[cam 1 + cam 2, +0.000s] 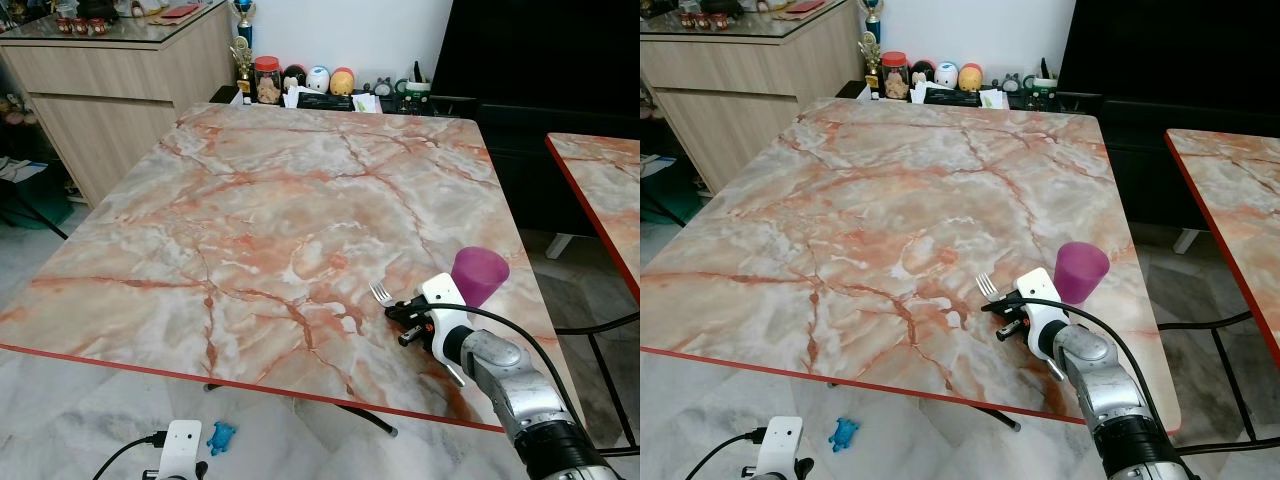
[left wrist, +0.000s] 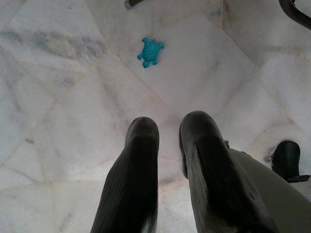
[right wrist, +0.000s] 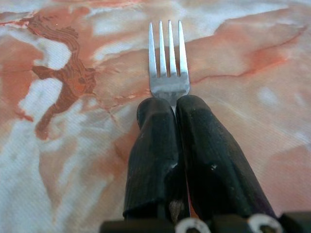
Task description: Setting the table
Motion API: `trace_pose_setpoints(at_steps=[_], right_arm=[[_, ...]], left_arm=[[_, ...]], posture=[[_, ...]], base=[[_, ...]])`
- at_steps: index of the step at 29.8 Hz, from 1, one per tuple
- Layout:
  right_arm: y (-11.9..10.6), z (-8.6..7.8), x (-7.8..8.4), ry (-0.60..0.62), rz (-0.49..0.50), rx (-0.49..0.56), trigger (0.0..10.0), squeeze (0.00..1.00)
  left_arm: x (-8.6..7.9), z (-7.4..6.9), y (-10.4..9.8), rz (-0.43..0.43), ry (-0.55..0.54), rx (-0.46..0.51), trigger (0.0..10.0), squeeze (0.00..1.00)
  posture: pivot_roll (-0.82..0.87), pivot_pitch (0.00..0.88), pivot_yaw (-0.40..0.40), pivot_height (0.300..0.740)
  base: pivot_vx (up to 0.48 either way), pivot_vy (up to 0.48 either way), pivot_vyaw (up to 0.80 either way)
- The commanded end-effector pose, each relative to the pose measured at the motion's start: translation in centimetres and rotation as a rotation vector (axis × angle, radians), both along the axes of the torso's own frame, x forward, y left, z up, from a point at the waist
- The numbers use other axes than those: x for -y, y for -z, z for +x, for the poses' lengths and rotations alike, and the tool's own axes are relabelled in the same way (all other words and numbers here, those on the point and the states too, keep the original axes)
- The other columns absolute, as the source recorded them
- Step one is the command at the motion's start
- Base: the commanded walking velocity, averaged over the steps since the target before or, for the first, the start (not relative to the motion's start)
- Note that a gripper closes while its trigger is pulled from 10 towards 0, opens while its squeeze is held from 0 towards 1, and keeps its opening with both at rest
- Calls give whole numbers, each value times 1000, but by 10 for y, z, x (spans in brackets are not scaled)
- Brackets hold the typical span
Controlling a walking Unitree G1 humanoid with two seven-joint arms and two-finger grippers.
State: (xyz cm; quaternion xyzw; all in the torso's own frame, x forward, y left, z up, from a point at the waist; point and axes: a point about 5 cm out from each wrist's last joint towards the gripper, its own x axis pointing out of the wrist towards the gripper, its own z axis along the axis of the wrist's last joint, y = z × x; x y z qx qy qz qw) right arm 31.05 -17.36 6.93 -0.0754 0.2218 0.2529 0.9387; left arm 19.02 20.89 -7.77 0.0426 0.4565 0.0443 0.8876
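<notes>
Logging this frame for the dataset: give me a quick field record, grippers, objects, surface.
surface: marble-pattern table, red edge
right gripper: shut on fork, low over the table near its front right part
fork: metal, four tines pointing away from the gripper
cup: purple, upright on the table, just beyond the right gripper
left gripper: hanging below table level over the floor, fingers slightly apart, holding nothing
floor: pale tiles, small blue turtle toy
</notes>
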Motion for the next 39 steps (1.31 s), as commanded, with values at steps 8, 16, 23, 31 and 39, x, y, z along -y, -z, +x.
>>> trace_pose_setpoints(at_steps=[8,16,23,31,39], right_arm=[[-10,6,-6,33,25,97,4235,0],[-61,7,-12,209,121,519,10000,0],[-81,-6,-17,333,130,721,10000,0],[-87,-10,2,458,141,775,10000,0],[-82,-29,36,655,79,826,10000,0]], left_arm=[[-3,0,0,12,5,-14,10000,0],[-2,7,-3,14,6,3,10000,0],[-1,14,-7,17,20,19,10000,0],[5,23,-11,19,33,35,10000,0],[6,15,-7,20,37,30,10000,0]], posture=[[63,0,10,740],[65,0,4,740],[56,0,15,740],[28,0,17,740],[23,0,23,740]], base=[[0,0,0],[0,0,0],[0,0,0],[0,0,0],[0,0,0]])
